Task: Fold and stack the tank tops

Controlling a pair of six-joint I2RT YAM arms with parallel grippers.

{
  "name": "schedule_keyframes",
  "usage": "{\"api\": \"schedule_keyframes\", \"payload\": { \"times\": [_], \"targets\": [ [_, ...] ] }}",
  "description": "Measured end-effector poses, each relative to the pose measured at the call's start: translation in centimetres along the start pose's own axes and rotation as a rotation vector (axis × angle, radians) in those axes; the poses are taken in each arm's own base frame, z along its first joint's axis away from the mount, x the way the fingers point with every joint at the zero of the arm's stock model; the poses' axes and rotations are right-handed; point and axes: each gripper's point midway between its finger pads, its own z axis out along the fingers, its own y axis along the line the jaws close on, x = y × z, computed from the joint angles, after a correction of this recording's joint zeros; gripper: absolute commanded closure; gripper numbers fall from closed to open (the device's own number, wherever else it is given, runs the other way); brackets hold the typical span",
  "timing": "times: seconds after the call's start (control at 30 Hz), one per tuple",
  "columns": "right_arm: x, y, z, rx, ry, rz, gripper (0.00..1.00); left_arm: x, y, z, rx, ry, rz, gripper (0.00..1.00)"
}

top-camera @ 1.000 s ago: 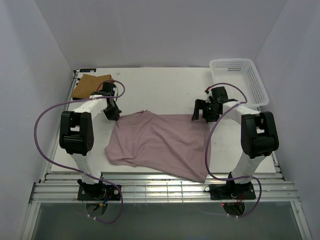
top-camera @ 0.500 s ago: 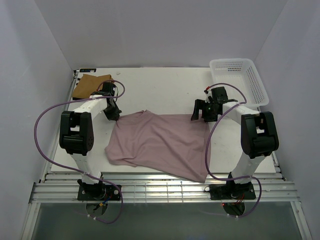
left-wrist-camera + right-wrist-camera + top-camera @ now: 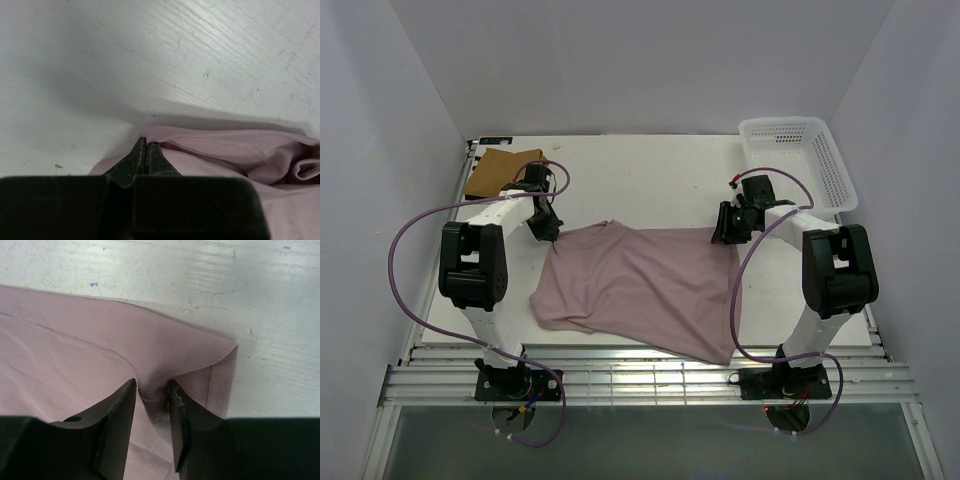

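Right wrist: pink tank top (image 3: 75, 355) within right gripper (image 3: 151, 387)

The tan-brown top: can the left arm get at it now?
Probably yes: the tan-brown top lies just beyond the left gripper with nothing between, but that gripper is shut on the pink top.

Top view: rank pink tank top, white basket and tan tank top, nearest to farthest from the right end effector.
1. The pink tank top, pinched by the right end effector.
2. The white basket, far right corner.
3. The tan tank top, far left corner.
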Motion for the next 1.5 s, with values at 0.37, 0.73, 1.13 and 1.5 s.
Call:
{"api": "schedule_keyframes", "payload": {
  "times": [0.37, 0.73, 1.13, 1.5],
  "targets": [
    [-0.8, -0.5, -0.7, 0.045, -0.034, -0.008, 0.92, -0.5, 0.2, -0.4, -0.012, -0.026, -0.017, 1.0],
    [-6.2, 4.4, -11.3, -0.031, -0.295, -0.122, 0.92, -5.7, -0.4, -12.7, 0.147, -0.341, -0.103, 1.0],
    [-9.9, 12.7, -33.4, -0.148, -0.76, -0.325, 0.92, -6.4, 2.0, -35.9, 0.512, -0.794, -0.186, 1.0],
    [-4.4, 19.5, -52.6, -0.315, -1.137, -0.524, 0.92, 1.2, 8.9, -59.7, 0.933, -1.262, -0.193, 1.0]
  ]
}}
